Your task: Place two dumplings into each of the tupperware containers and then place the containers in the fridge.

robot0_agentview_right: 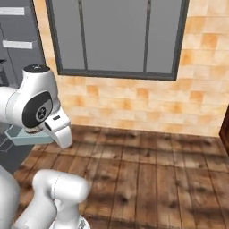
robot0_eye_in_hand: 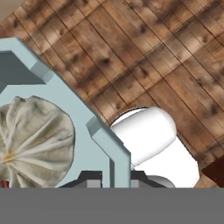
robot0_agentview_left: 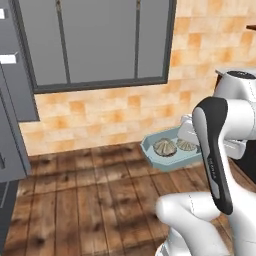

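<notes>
While the fridge (robot0_agentview_left: 10, 125) stands as a grey mass at the far left edge of the left base view, a bare wooden floor (robot0_agentview_left: 85, 195) spreads rightward below the dark-framed window (robot0_agentview_left: 95, 40) and tan tiled wall (robot0_agentview_left: 100, 115). Further right, the pale blue-green container (robot0_agentview_left: 155, 152) is raised above the planks with two dumplings (robot0_agentview_left: 164, 146) side by side inside it. Seen from the hand view, the gripper (robot0_eye_in_hand: 113, 183) is clenched on that tub's flared rim, one finger either side of the wall, a dumpling just beside it.
</notes>
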